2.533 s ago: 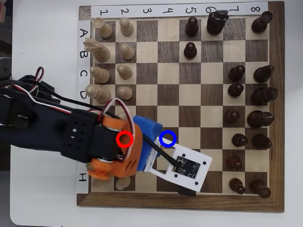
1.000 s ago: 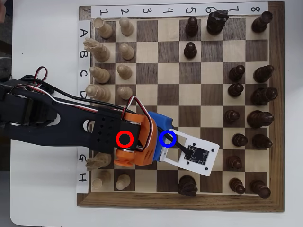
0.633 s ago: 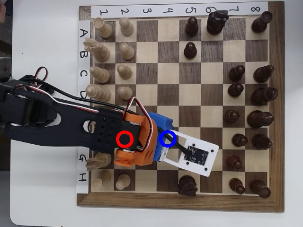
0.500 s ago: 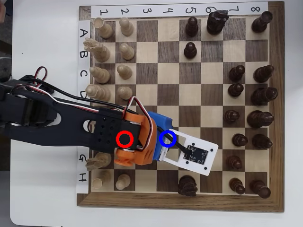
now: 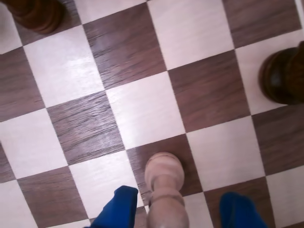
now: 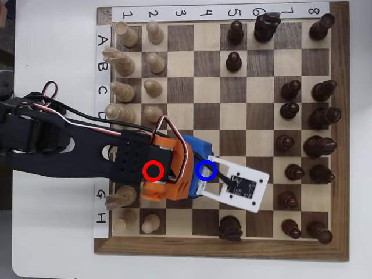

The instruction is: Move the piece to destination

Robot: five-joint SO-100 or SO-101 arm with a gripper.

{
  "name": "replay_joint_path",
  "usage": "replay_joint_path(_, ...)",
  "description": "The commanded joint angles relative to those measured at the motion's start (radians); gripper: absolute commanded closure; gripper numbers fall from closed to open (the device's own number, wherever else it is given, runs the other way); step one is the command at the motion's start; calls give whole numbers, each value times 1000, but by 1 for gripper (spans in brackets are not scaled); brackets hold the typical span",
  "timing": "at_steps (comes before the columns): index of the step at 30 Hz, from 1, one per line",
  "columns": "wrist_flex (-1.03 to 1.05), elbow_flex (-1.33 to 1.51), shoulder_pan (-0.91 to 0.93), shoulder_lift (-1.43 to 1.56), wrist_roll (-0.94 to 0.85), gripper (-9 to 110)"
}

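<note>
Wrist view: pale pawn [image 5: 164, 183] stands at 6 o'clock on a dark square, its head cut off by the frame edge. The gripper [image 5: 178, 209] shows two blue fingertips [image 5: 118, 206] apart, one on each side of the pawn; contact is probably absent, though the pawn's top is partly out of frame.

Overhead view: the arm covers the pawn and the ringed squares. The blue ring [image 6: 206, 170] is drawn over the gripper body. Dark knight [image 5: 282, 76] at 3 o'clock in the wrist view is partly cropped.

Pawn [image 5: 164, 183] upright on a board [image 5: 137, 109] square, between two fingers [image 5: 116, 209] in wrist view; two pieces [image 5: 285, 76] farther up.
</note>
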Motion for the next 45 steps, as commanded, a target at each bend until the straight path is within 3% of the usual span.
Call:
replay_joint_path(1,11,-35,-51,135,170,77)
replay_joint_path(15,138,-77,-72,354,103,79)
replay_joint_path(23,282,-129,-97,574,-46,89)
replay_joint_path(34,491,-147,-206,890,-252,91)
replay_joint_path(45,594,-330,-107,994,-482,94)
